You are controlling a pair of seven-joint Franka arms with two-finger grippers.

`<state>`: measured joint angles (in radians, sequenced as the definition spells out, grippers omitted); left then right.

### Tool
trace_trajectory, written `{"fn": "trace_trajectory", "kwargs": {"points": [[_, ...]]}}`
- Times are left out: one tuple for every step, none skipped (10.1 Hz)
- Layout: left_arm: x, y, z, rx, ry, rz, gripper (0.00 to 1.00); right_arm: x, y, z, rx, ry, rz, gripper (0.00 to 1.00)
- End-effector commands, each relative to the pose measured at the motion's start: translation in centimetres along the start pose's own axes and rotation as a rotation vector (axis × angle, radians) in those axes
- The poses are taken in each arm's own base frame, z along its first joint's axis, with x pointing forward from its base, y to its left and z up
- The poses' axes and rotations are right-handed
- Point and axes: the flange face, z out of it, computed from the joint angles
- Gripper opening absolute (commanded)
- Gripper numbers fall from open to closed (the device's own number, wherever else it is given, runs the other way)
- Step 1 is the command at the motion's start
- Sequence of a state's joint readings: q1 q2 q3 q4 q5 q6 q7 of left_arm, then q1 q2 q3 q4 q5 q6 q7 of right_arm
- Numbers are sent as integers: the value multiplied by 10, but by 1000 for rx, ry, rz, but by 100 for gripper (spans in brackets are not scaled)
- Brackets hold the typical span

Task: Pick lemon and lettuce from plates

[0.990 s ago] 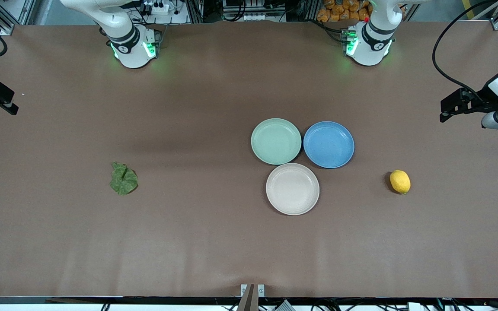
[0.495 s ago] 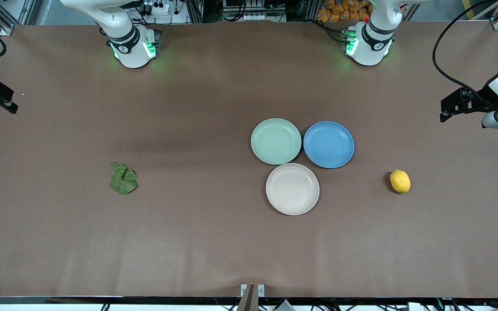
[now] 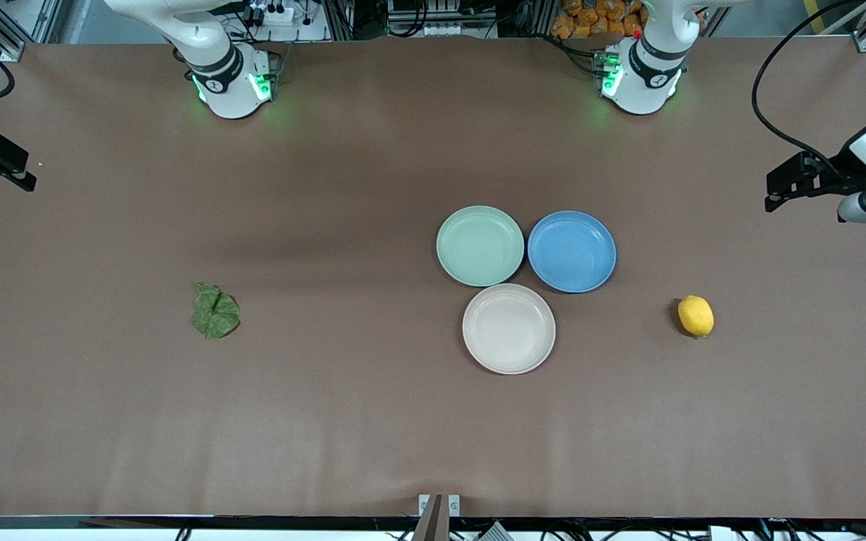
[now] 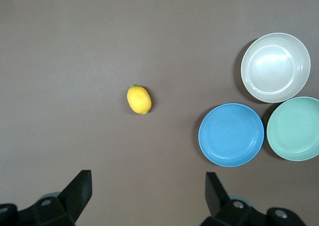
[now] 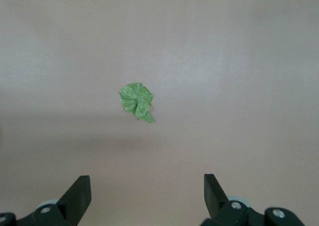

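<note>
The lemon (image 3: 695, 315) lies on the bare table toward the left arm's end, apart from the plates; it also shows in the left wrist view (image 4: 139, 99). The lettuce (image 3: 215, 310) lies on the bare table toward the right arm's end, and in the right wrist view (image 5: 136, 102). The mint green plate (image 3: 480, 246) and the beige plate (image 3: 509, 328) sit empty mid-table. My left gripper (image 3: 779, 188) is open and empty, high over its end of the table (image 4: 148, 191). My right gripper (image 3: 8, 165) is open and empty, high over its end (image 5: 147, 191).
An empty blue plate (image 3: 571, 251) touches the mint green plate on the side toward the left arm's end. The beige plate sits nearer the front camera than both. The robots' bases stand along the table's back edge.
My right gripper has drifted slightly toward the robots' bases at its end of the table. The left gripper, lemon, lettuce and plates have not moved.
</note>
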<state>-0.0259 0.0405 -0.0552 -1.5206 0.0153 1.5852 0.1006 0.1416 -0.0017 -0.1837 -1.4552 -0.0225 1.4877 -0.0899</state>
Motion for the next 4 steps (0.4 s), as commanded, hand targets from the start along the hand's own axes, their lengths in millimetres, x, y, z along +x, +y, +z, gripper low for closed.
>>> {"fn": "trace_trajectory", "kwargs": {"points": [[-5, 1, -7, 12, -5, -1, 100, -11, 3, 5, 29, -1, -12, 100], [-5, 0, -7, 12, -5, -2, 100, -14, 5, 10, 31, 3, -8, 100], [-5, -1, -7, 12, -5, -4, 100, -14, 4, 10, 30, 3, -9, 100], [-5, -1, -7, 11, -5, -4, 100, -13, 2, 12, 32, -1, -5, 100]]}}
